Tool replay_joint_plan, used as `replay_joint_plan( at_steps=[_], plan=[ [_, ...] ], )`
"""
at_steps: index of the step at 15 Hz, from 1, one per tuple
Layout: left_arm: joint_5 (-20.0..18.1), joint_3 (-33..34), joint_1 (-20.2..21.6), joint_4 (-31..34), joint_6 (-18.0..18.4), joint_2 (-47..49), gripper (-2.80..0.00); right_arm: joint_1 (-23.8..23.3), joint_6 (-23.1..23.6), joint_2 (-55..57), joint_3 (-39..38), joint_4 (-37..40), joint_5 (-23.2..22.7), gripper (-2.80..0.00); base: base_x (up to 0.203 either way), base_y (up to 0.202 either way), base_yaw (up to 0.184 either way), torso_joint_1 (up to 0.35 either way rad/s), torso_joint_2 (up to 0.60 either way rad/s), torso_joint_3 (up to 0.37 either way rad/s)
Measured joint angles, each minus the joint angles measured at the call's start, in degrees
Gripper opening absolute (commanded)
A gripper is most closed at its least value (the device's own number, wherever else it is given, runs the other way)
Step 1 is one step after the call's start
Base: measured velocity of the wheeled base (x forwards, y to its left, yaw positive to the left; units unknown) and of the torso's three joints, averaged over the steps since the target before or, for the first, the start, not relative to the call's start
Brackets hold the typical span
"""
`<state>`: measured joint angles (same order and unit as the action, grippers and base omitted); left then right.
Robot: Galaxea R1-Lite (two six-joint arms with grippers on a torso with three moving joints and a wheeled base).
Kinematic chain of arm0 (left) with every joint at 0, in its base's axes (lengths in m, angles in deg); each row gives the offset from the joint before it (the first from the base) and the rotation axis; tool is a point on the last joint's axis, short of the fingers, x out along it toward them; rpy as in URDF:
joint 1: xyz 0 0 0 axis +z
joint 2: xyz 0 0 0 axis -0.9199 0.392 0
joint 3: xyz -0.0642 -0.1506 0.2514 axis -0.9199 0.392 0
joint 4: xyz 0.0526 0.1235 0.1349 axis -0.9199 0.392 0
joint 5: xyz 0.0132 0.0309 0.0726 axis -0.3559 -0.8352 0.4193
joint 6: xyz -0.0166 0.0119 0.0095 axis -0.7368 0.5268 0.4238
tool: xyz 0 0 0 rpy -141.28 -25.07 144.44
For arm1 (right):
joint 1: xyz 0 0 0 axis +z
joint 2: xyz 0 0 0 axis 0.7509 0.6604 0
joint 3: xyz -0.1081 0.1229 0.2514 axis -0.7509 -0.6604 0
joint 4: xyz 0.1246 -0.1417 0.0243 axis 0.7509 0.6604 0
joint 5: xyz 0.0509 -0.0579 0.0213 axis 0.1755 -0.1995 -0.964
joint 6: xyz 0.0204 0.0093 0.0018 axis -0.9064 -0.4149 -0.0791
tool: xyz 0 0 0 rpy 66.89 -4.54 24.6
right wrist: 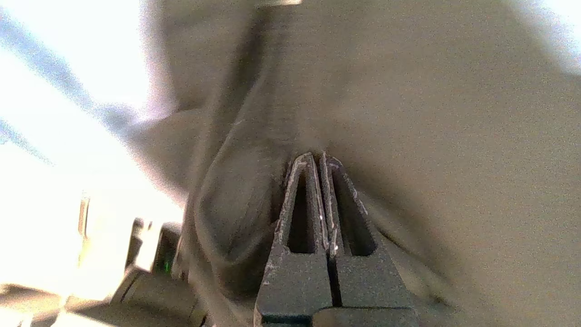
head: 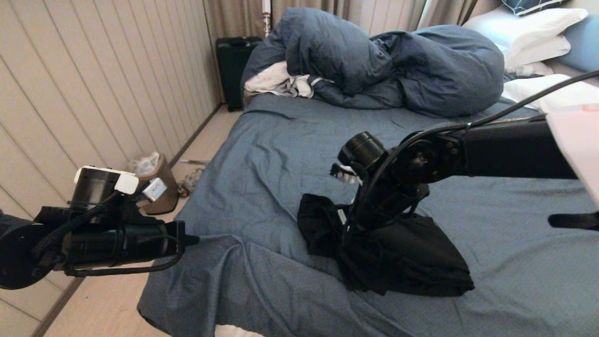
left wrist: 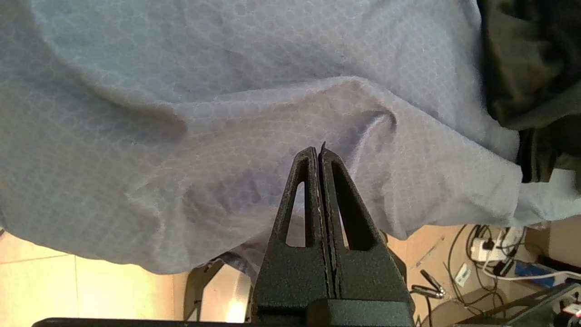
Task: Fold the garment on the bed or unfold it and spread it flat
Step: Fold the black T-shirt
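Mid-bed, toward five o'clock in the head view, the black T-shirt [head: 402, 255] lies bunched on the bed [head: 271, 159]. Right tool [right wrist: 320, 156] is pressed together, pinching its fabric; a thin pinch may slip on lifting. Left tool [left wrist: 317, 152], pressed together at the eight o'clock bed edge, could snag the sheet.

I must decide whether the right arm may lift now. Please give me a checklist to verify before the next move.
1. Right gripper shut on the garment: ok, fabric bunches at its tips.
2. Garment spread flat: not ok, it lies crumpled.
3. Left gripper shut and empty, at the bed edge: ok.
4. Duvet apart from the garment: ok.
5. How many layers are pinched: cannot tell.
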<state>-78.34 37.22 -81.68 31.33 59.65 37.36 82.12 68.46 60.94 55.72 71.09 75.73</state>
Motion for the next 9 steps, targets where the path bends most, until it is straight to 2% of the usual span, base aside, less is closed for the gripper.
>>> replay_joint_plan(
  at_steps=[3, 5, 7, 9],
  plan=[
    [0.0, 0.0, 0.0, -0.1, -0.1, 0.2, -2.8, 8.1, -1.9, 0.1, -1.6, -0.1, -0.1, -2.8, 0.0, 0.0, 0.0, 0.0, 0.0, 0.0],
    [0.0, -0.1, 0.0, 0.0, -0.1, 0.3, -2.8, 11.9, -2.9, 0.0, -2.2, -0.1, -0.1, -2.8, 0.0, 0.0, 0.0, 0.0, 0.0, 0.0],
    [0.0, -0.1, 0.0, 0.0, -0.1, 0.3, -2.8, 11.9, -3.3, -0.8, -2.3, -0.1, 0.0, -2.8, 0.0, 0.0, 0.0, 0.0, 0.0, 0.0],
    [0.0, -0.1, 0.0, 0.0, -0.1, 0.4, -2.8, 9.4, -3.3, -2.7, -2.4, -0.1, 0.0, -2.8, 0.0, 0.0, 0.0, 0.0, 0.0, 0.0]
  ],
)
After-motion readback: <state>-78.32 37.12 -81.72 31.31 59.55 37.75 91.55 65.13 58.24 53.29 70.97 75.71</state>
